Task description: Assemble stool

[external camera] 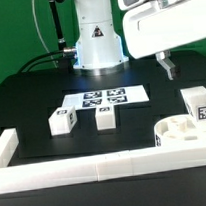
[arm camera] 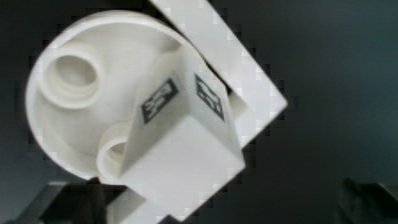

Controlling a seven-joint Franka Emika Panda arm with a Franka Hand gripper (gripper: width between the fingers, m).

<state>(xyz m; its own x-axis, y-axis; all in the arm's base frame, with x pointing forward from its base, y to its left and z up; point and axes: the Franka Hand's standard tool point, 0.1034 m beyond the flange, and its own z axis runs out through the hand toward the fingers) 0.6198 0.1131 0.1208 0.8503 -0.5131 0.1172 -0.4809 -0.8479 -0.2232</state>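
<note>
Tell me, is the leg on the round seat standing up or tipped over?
Standing up: the leg rises straight above the seat in the exterior view. Socket fit: cannot tell.

A marker board (external camera: 105, 95) lies mid-frame on the black surface (external camera: 26, 102); a long white rail (external camera: 86, 172) crosses the bottom.
</note>
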